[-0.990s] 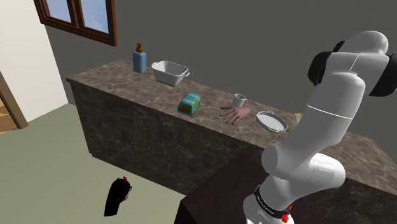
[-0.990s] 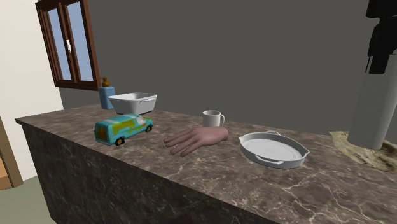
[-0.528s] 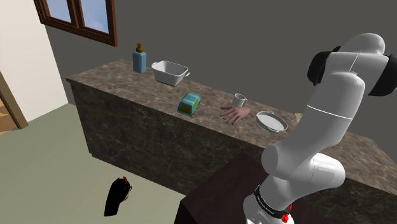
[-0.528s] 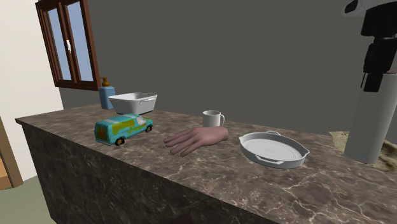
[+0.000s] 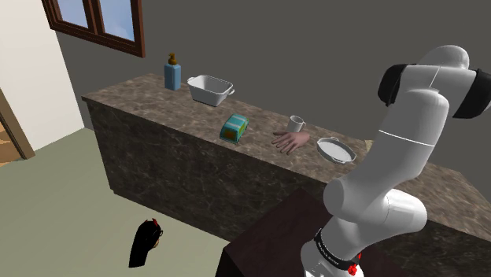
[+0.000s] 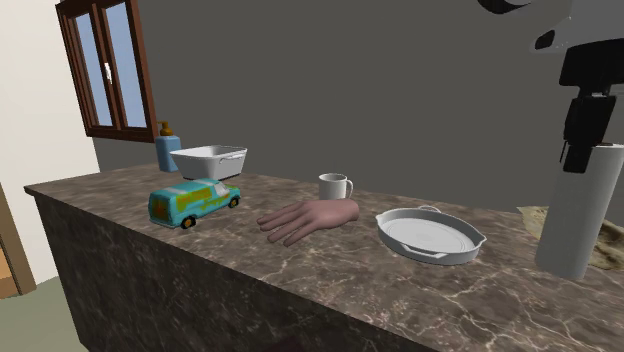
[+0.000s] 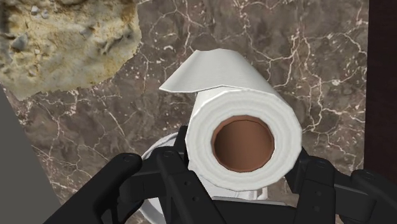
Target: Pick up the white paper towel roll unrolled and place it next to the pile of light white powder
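Paper towel roll [image 6: 578, 215] stands upright in the second exterior view. The black gripper [image 6: 580, 150] is clamped on its top end. It's just right of the white dish [image 6: 430, 238], with the tan powder pile [image 6: 612, 248] right behind it. Wrist view: fingers [image 7: 180, 173] squeeze the roll from both sides, brown core showing, pile close by on the marble counter [image 7: 305, 57]. Shoulder view: arm [image 5: 409, 142] bends over the counter at the view's right, past the rubber hand [image 5: 289, 142].

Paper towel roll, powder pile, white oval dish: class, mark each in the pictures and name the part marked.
paper towel roll [image 6: 581, 215], second exterior view, its white side wall.
powder pile [image 7: 63, 44], wrist view, its rough tan top.
white oval dish [image 6: 428, 232], second exterior view, its bare inner floor.
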You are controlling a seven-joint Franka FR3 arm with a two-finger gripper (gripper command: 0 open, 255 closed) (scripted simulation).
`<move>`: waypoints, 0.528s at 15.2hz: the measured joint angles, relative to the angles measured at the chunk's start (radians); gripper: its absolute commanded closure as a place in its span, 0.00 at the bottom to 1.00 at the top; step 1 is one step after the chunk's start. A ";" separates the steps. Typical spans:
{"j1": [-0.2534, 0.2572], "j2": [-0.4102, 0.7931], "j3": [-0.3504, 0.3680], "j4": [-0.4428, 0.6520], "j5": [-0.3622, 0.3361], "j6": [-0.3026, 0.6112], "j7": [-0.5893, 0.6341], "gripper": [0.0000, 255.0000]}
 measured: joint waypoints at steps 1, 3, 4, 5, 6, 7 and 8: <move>-0.002 0.006 0.002 -0.006 0.005 0.011 -0.003 1.00; -0.004 0.013 0.004 -0.027 0.012 0.036 -0.010 1.00; -0.002 0.015 0.006 -0.039 0.014 0.050 -0.010 1.00; -0.007 0.025 0.009 -0.040 0.021 0.058 -0.015 1.00; -0.006 0.025 0.009 -0.048 0.022 0.066 -0.016 1.00; -0.005 0.026 0.010 -0.052 0.023 0.071 -0.017 1.00; -0.006 0.027 0.010 -0.054 0.024 0.073 -0.017 1.00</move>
